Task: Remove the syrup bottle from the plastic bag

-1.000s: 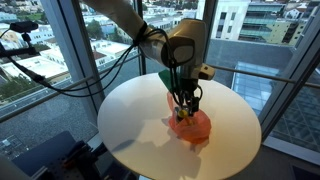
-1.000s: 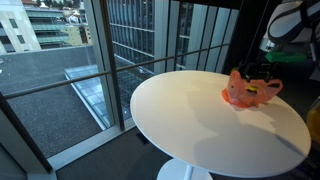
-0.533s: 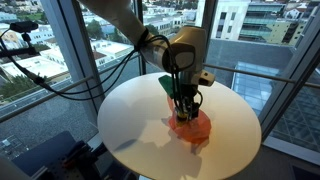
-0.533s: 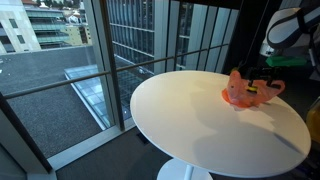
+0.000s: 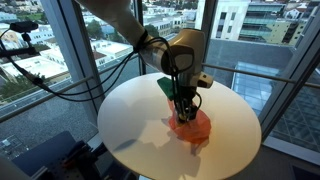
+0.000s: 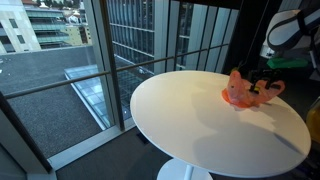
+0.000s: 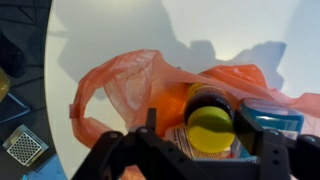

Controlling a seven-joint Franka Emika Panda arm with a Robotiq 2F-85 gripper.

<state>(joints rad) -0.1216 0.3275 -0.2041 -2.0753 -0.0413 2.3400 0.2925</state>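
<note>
With gripper [image 7: 208, 130] spread open, straddles bottle [image 7: 212, 120] in bag [image 7: 120, 88], fingers [image 7: 152, 126] at nine and three o'clock.

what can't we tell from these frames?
Bottle: wrist view shows the yellow cap, neck and part of the body; the rest is hidden.
Gripper: fingertips sunk in the bag in an exterior view, dark and edge-cut in wrist view; open or gripping unclear.
Teal item beside bottle: half covered, identity unclear.
Contents of the bag: too small in an exterior view.

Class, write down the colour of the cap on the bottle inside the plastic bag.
Yellow-green. The cap shows best in the wrist view.
</note>
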